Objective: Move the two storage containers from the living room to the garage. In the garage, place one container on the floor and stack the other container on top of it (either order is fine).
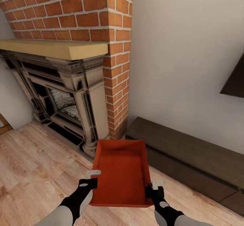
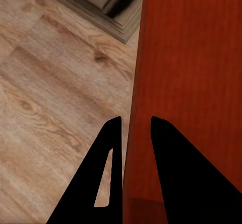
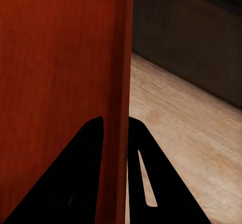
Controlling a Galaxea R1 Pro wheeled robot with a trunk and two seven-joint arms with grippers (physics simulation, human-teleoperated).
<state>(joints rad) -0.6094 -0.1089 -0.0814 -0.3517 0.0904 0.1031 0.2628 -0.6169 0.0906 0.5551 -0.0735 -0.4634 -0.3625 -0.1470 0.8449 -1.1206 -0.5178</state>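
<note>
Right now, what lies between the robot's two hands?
The orange-red storage container. In the head view, the left hand grips one long wall and the right hand the other, with the wood floor beneath.

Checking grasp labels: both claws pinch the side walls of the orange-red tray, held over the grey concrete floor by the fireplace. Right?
Not quite. The left claw and right claw do each pinch a side wall of the orange-red tray, near the fireplace, but the floor below is light wood plank, not grey concrete. The head view shows it, and the left wrist view confirms it.
</note>
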